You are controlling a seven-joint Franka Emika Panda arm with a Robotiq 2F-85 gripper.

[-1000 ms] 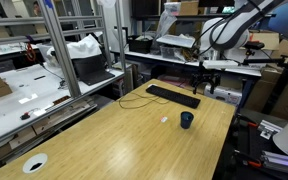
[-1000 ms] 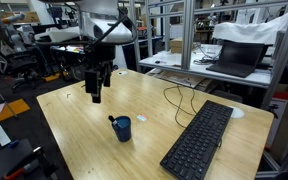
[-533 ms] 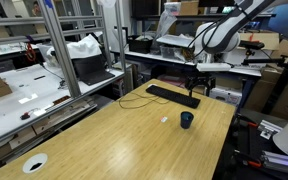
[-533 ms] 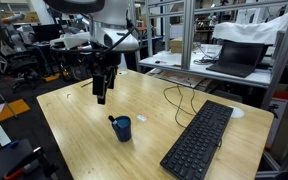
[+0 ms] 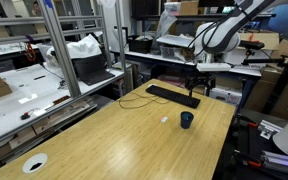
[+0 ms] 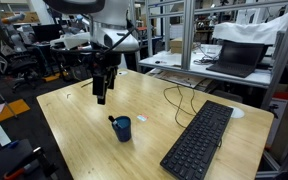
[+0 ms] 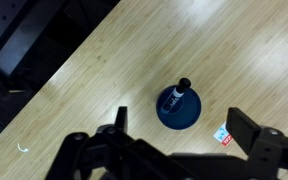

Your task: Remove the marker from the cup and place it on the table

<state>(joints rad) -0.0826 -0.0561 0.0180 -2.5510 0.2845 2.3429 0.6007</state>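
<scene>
A small dark blue cup (image 6: pixel 123 129) stands on the light wood table (image 6: pixel 79 135), with a dark marker (image 6: pixel 113 120) leaning out of it. In an exterior view the cup (image 5: pixel 187 120) sits near the table's right edge. My gripper (image 6: pixel 100 96) hangs open and empty above the table, apart from the cup; it also shows in an exterior view (image 5: pixel 199 86). In the wrist view the cup (image 7: pixel 189 112) and the marker (image 7: pixel 175 96) lie below, between my two spread fingers (image 7: pixel 119 120), and the gripper (image 7: pixel 184 124) holds nothing.
A black keyboard (image 6: pixel 199 140) with a black cable lies on the table beside the cup. A small white tag (image 7: pixel 222 136) lies next to the cup. A flat white ring (image 5: pixel 34 163) sits at a far corner. Workbenches with a laptop (image 6: pixel 234 55) stand around.
Over the last second my gripper shifted a little sideways towards the cup. In the last half second nothing moved. The marker stays in the cup.
</scene>
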